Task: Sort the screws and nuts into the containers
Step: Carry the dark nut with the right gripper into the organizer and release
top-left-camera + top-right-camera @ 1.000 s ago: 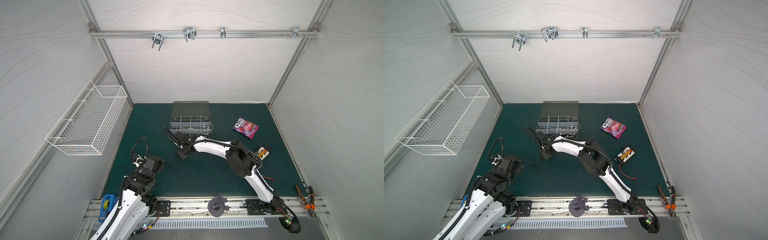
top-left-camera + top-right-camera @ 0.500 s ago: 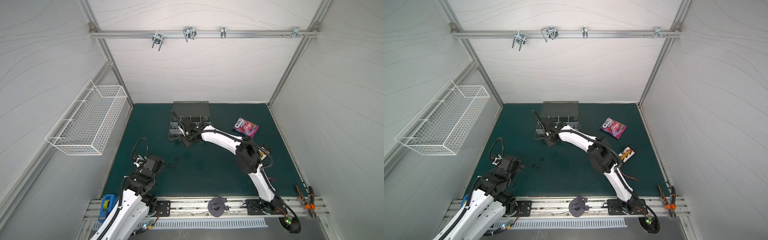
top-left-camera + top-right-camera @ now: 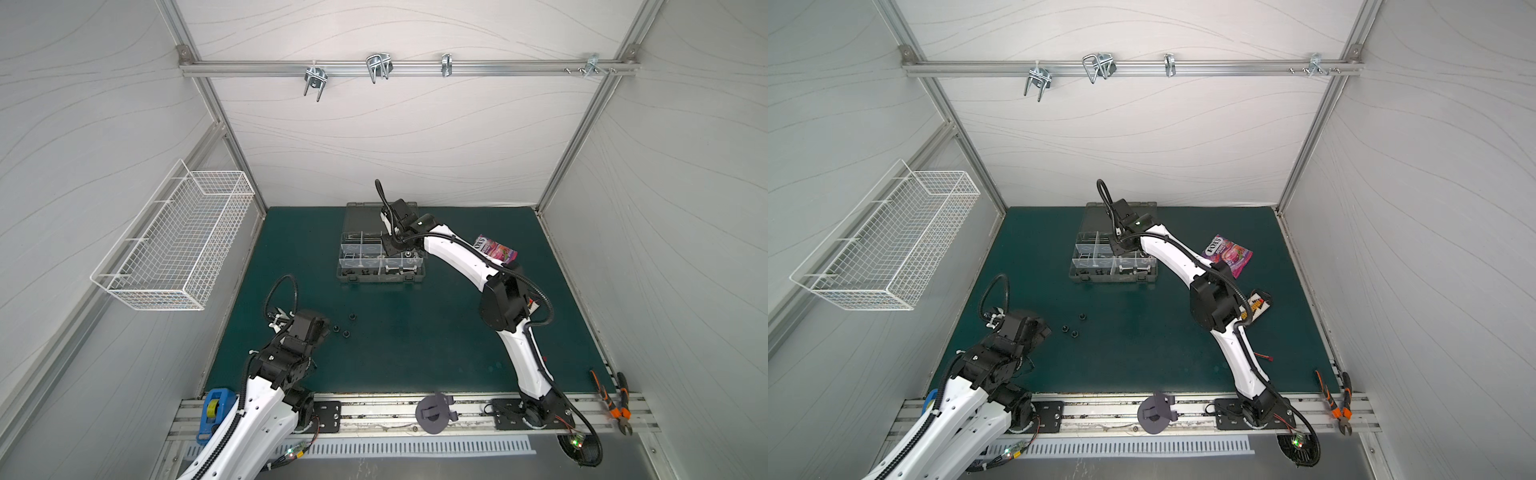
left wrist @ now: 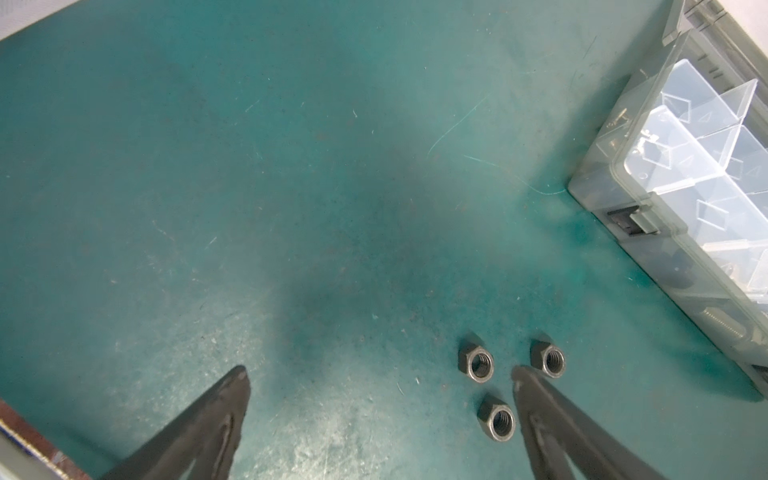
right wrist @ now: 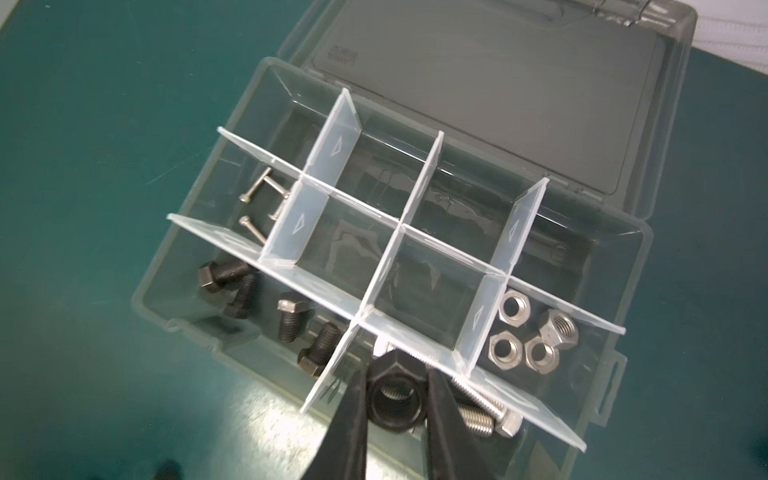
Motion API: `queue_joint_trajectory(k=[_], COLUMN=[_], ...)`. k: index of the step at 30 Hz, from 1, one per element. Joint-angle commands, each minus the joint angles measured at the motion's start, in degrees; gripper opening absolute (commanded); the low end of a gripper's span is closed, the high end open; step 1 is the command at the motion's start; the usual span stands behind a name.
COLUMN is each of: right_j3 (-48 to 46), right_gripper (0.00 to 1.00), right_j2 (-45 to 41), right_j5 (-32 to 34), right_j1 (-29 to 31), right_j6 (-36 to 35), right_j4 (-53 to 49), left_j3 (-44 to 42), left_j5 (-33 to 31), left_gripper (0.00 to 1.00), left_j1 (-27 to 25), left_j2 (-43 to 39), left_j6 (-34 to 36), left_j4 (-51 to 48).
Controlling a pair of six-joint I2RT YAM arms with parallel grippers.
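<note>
The right gripper point(image 5: 395, 380) pinches a black six-sided metal nut point(image 5: 395, 405) over the open grey plastic box with clear dividers point(image 3: 380, 279).
The dark green table mat point(image 3: 415, 357) covers the floor, and the box sits in the upper middle of both top views. The left gripper point(image 4: 379, 374), at the lower left there, gapes wide and holds nothing. Inside the box, fat silver bolts point(image 5: 484, 417), short black bolts point(image 5: 289, 322), thin silver screws point(image 5: 254, 186) and shiny silver nuts point(image 5: 514, 308) each lie in their own part. Three small black nuts point(image 4: 476, 362) lie loose on the mat, close by the left gripper.
</note>
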Motion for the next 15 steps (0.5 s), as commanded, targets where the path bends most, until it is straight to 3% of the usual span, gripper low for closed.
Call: queue_joint_trajectory(k=[1, 15], right_j3=[1.21, 4.84], right_gripper=[0.07, 0.1], right_j2=[3.01, 9.89], right_j5=[-1.16, -2.81], right_j1=[-1.19, -3.83], right_j6=[0.09, 0.18], right_j4=[0.95, 3.56], left_j3=[1.01, 1.03], left_j5=[-0.07, 1.8], left_gripper=[0.99, 0.99], left_j1=[0.18, 0.14], left_j2=[0.28, 1.51], left_j6=[0.72, 2.81], left_j4=[1.52, 2.82])
